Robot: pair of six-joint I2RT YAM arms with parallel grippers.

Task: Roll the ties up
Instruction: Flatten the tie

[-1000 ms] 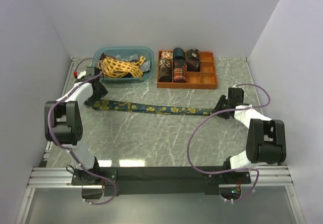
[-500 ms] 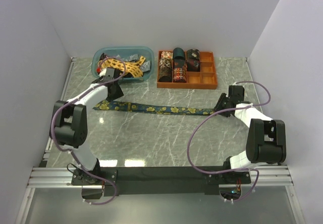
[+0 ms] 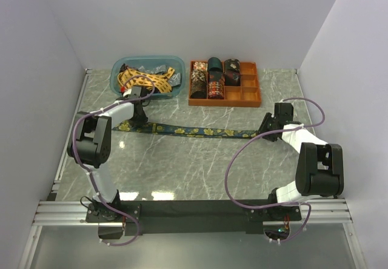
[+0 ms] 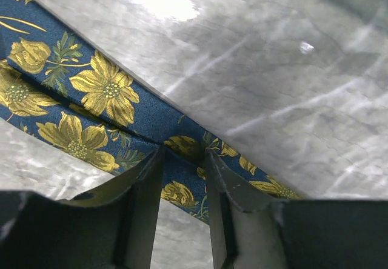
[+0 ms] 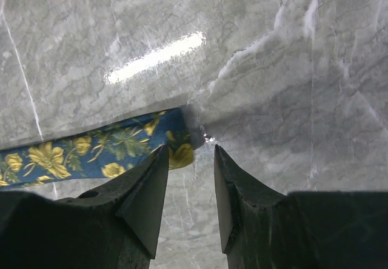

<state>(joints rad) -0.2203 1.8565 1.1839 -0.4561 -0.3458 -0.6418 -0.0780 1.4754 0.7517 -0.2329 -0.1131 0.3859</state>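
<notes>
a grey-green marbled table (image 3: 200, 172) carries 3 things directly. 1 navy tie (image 3: 194, 130) with gold flowers lies flat on it, stretched in a long strip across the middle from left to right. its wide end is at the left and its narrow end at the right. along the far edge a blue-green plastic bin (image 3: 148, 57) sits at the left. an orange compartment tray (image 3: 224, 103) sits just beside it on the right, a narrow gap between the 2. lamp glare shows on the near part of the top.

Glossy, grey marbled stone on the table (image 3: 200, 166), throwing back glare. The tie (image 4: 109, 93) is smooth, softly sheened cloth.
</notes>
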